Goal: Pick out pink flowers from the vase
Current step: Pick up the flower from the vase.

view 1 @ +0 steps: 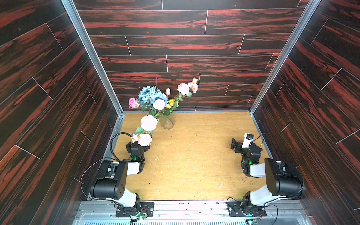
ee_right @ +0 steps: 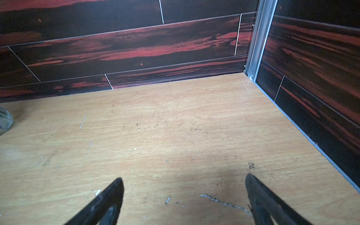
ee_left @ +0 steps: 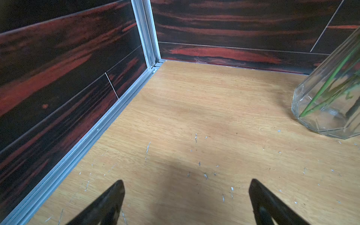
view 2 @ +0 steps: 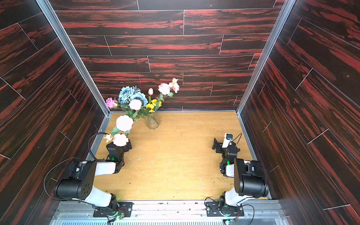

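Left wrist view: your left gripper (ee_left: 186, 183) is spread wide, empty; right gripper (ee_right: 183, 178) too. Pink flowers (view 1: 149, 122) all sit in the vase (view 1: 167, 121) (back-left, stems crowded); yank one sideways and you may tip it.

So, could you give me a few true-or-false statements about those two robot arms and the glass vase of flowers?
1. The small clear faceted glass vase stands upright on the light wooden table. True.
2. The left gripper is shut tight. False: its jaws stand open, holding nothing.
3. The right gripper is open and empty. True.
4. The dusty-blue roses lie on the table. False: they stand in the vase.
5. The pale-pink ruffled flowers are in the vase. True.
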Controlling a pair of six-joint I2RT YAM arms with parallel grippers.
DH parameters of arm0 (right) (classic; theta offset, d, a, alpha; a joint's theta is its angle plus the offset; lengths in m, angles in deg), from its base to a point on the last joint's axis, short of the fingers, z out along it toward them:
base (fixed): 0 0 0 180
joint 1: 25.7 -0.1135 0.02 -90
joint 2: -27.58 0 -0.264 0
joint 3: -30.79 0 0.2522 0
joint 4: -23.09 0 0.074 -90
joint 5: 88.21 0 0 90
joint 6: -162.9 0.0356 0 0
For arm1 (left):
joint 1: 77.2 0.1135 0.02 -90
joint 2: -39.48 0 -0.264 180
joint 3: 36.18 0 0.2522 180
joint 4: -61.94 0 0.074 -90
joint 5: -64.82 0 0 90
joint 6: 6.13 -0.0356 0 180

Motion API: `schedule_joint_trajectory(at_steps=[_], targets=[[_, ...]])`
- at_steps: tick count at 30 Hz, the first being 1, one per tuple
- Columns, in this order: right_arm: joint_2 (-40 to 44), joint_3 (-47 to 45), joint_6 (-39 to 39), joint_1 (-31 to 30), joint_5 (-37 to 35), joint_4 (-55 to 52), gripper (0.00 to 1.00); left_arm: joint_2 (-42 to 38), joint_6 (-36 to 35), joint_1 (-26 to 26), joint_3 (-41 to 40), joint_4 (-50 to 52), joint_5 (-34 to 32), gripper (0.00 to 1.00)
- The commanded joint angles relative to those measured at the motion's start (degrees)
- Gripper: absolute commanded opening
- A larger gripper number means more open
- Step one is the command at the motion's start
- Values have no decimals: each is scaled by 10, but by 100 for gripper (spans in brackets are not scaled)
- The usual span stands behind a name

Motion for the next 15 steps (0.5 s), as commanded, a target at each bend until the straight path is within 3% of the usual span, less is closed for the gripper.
schedule_joint_trajectory(at_steps=[1,15], targets=[[-3,5,-2,-2,-4,4,99,3,-8,-1,-3,-11,-9,100],[-2,5,-3,-2,-5,4,99,1,-7,2,-5,-11,-5,100]])
